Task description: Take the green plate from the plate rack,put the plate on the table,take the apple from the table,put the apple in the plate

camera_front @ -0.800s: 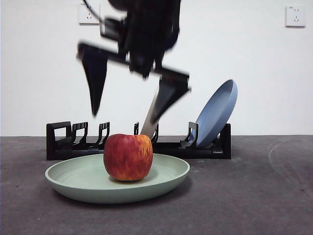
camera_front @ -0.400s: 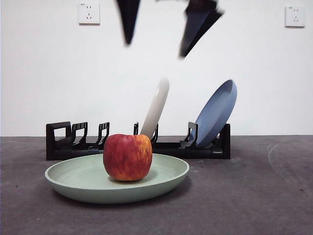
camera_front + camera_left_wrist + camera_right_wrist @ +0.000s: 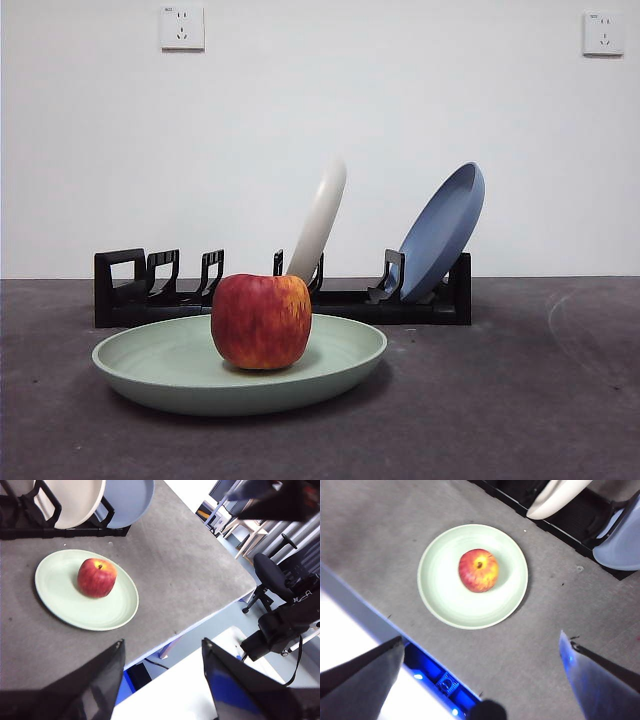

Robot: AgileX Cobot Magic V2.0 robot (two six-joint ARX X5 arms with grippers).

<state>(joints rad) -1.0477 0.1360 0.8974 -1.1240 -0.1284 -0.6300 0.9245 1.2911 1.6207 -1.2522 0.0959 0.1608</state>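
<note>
apple seated in the green plate, both grippers raised clear

white wall and two wall sockets form the backdrop of the front view; below them the table [image 3: 540,400], dark grey and mottled, carries all the task's things. the green plate [image 3: 150,372] lies flat on the table, in front of the plate rack [image 3: 120,290] and apart from it. the apple [image 3: 261,321] stands upright near the plate's centre, stem dimple up, as both wrist views confirm. a cream-white plate [image 3: 322,222] and a blue plate [image 3: 445,232] lean in the rack's slots behind; the slots at the rack's boxy end stand vacant.

neither arm appears in the front view. the left gripper [image 3: 162,680] hangs high, past the table's near edge, jaws spread with nothing between them; plate and apple lie well apart from it, ahead of it and off to one side. the right gripper [image 3: 482,675] also hangs high, jaws spread wide and bare, roughly over the near edge; the plate lies ahead of it, nearly centred between the jaw lines. judged from this, the right gripper is the nearer and better aligned to the apple, should any correction be needed.

the apple is nearly round, so it offers no long axis to align with; the plate is round too. as things lie, every step of the task reads as done, and the likely remainder is only for the arms to wait clear.
</note>
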